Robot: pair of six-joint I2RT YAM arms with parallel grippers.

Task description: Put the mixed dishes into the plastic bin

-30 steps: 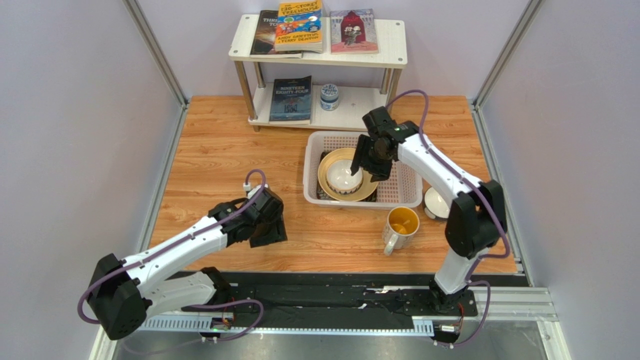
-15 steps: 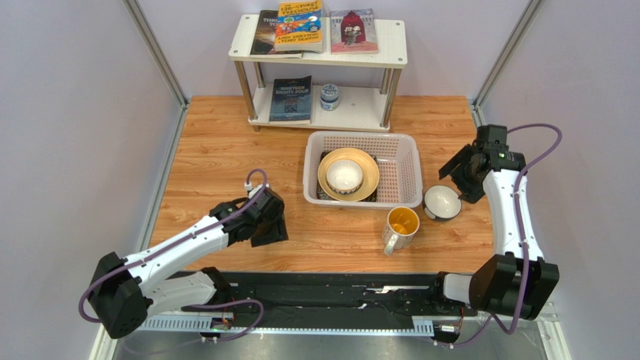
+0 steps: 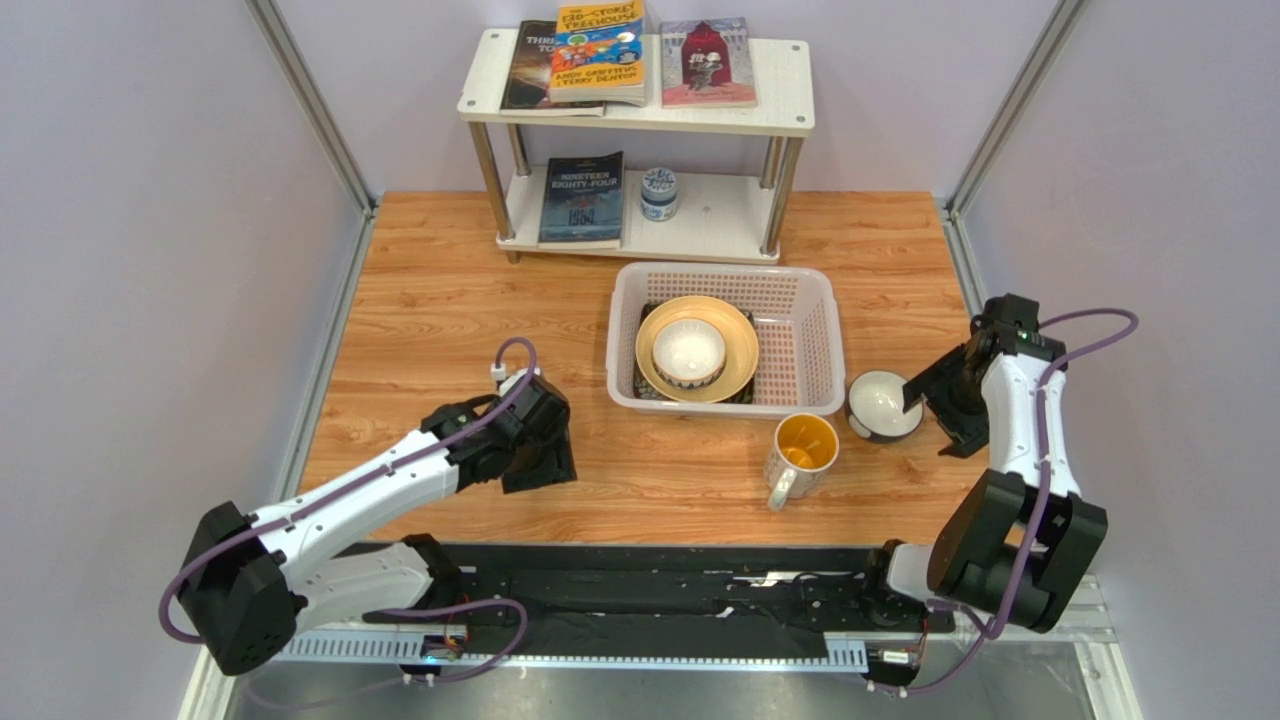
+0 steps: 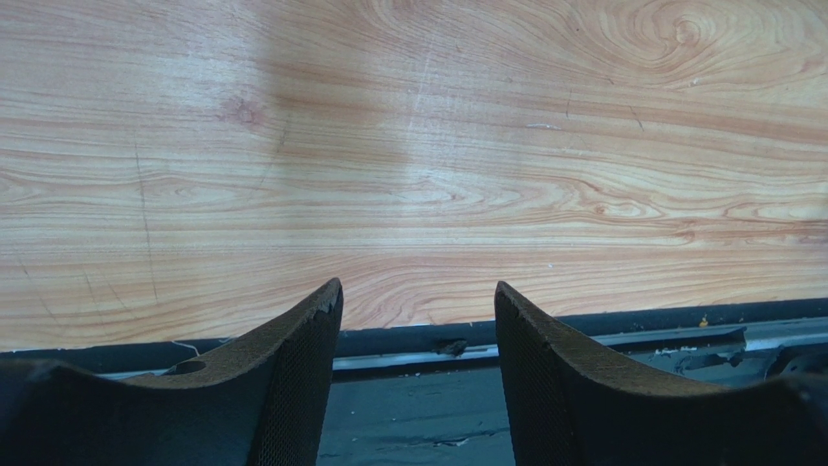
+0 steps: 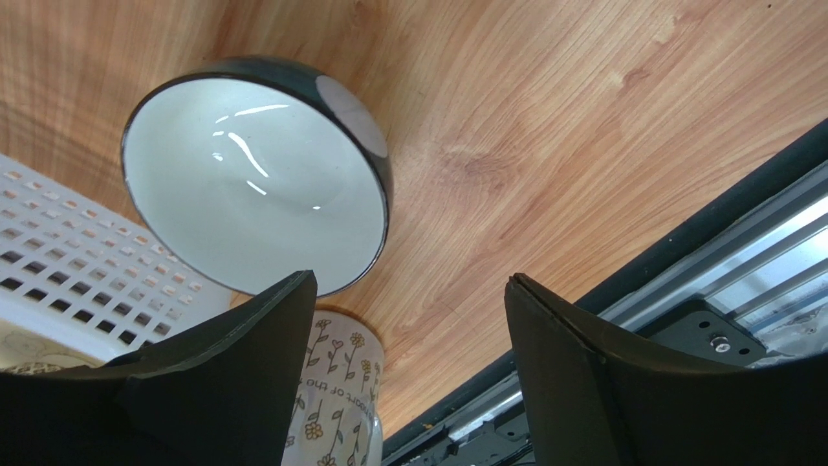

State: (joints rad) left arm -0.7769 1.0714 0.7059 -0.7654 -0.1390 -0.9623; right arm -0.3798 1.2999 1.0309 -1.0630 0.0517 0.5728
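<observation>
Sitting toward the far right of the wood-grain tabletop (image 3: 451,300), the plastic bin (image 3: 821,338) is a white rectangular basket with perforated walls and a rolled rim. Its left half holds a round yellow plate (image 3: 651,360) carrying a small bowl (image 3: 690,351) with a pale inside, and a dark edge shows beneath the plate. Its right half shows bare perforated floor. Two dishes stand on the wood just outside the bin's near right corner: a mug (image 3: 806,446) with a yellow inside and a floral wall, and a glossy dark-outside bowl (image 5: 258,184) with a white inside, near each other but apart. The right arm (image 3: 1026,428) reaches in from the tabletop's right edge. Its jaws are spread apart just beside that bowl and grasp nothing. The left arm (image 3: 361,495) lies low over the near left of the wood, and its jaws are likewise released above the grain beside the black front rail (image 4: 583,330). A white two-tier shelf (image 3: 781,105) with books (image 3: 601,53) and a small jar (image 3: 658,192) stands at the far edge, between pale panel walls (image 3: 150,225).
</observation>
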